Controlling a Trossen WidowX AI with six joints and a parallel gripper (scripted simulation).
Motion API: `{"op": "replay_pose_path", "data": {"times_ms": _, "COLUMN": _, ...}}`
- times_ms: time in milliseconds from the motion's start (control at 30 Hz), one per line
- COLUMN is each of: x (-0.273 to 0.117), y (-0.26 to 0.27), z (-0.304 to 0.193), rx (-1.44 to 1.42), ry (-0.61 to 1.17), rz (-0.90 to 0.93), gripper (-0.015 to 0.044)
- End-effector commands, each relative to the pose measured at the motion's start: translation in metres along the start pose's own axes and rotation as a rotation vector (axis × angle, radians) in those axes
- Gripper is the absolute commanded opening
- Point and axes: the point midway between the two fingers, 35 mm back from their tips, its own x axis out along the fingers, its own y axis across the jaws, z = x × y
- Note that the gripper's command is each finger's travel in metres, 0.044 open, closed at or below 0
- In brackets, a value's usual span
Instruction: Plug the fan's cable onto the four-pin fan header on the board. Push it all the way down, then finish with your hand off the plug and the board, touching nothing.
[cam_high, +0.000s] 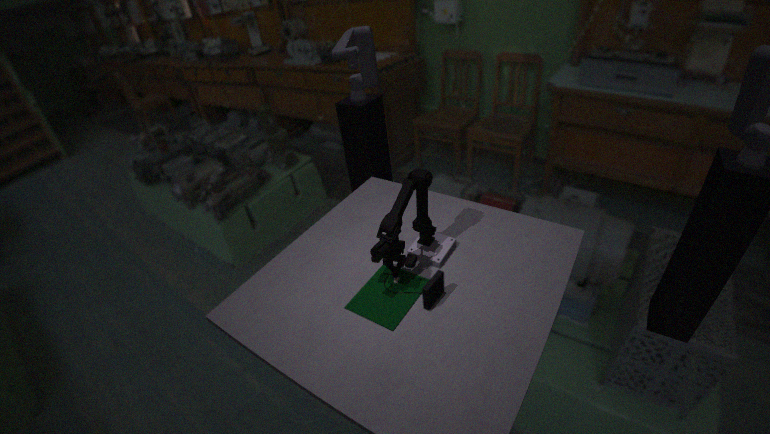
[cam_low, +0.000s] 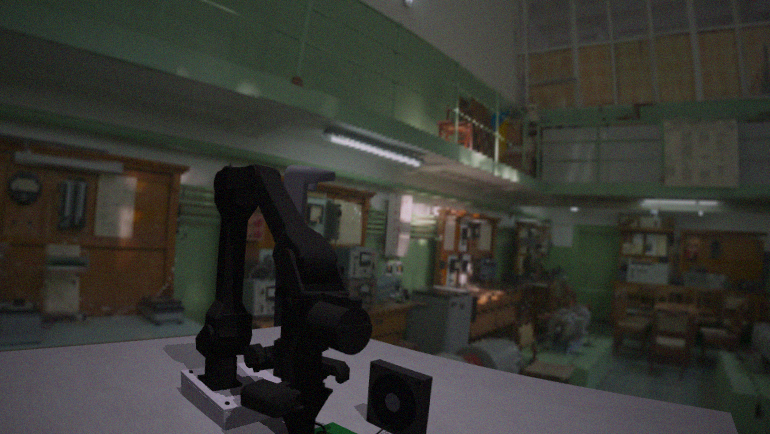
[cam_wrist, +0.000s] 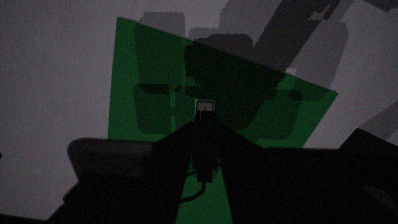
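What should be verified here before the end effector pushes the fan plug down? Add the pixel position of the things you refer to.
1. End effector (cam_high: 396, 280) (cam_wrist: 205, 127) shut on the plug (cam_wrist: 204, 167): ok, though the plug is dark between the fingers.
2. Plug lined up with the four-pin fan header (cam_wrist: 205, 105): cannot tell; the fingertips cover part of the header.
3. Plug seated all the way down: cannot tell; no view shows that joint.
4. Fan (cam_high: 432, 290) (cam_low: 399, 396) standing upright, beside the green board (cam_high: 385, 306) (cam_low: 337, 429) (cam_wrist: 125, 75): ok.
5. End effector off the plug and board: not ok, it has the plug gripped.
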Motion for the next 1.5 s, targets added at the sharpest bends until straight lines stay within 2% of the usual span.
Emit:
{"op": "replay_pose_path", "data": {"times_ms": 0, "x": 0.004, "y": -0.0013, "z": 0.001, "rx": 0.006, "ry": 0.001, "rz": -0.006, "gripper": 0.0}}
{"op": "replay_pose_path", "data": {"times_ms": 1467, "x": 0.0039, "y": -0.0005, "z": -0.0015, "rx": 0.005, "ry": 0.001, "rz": -0.006, "gripper": 0.0}}
